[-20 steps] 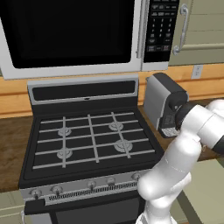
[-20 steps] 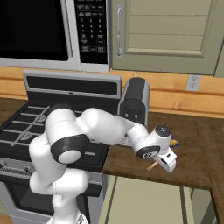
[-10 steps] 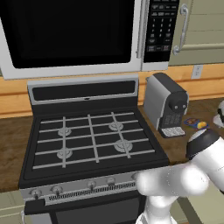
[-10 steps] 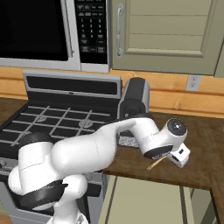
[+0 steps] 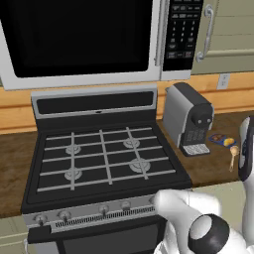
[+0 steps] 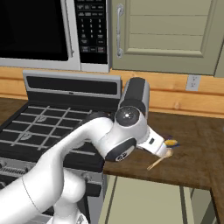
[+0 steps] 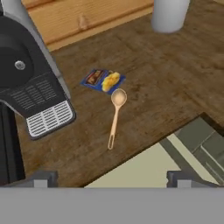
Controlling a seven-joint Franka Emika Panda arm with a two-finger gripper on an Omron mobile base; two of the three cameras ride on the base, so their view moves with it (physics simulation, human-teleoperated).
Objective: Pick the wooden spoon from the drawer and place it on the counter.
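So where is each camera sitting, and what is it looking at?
Left base view: behind the arm on its left, looking down over the stove and coffee machine; white arm at the lower right.
Right base view: behind on its right, facing the counter; the arm reaches across from the lower left.
Hand view: on the hand, looking down at the wooden spoon; open claw tips at the bottom.
All three share the spoon and blue-and-yellow packet.
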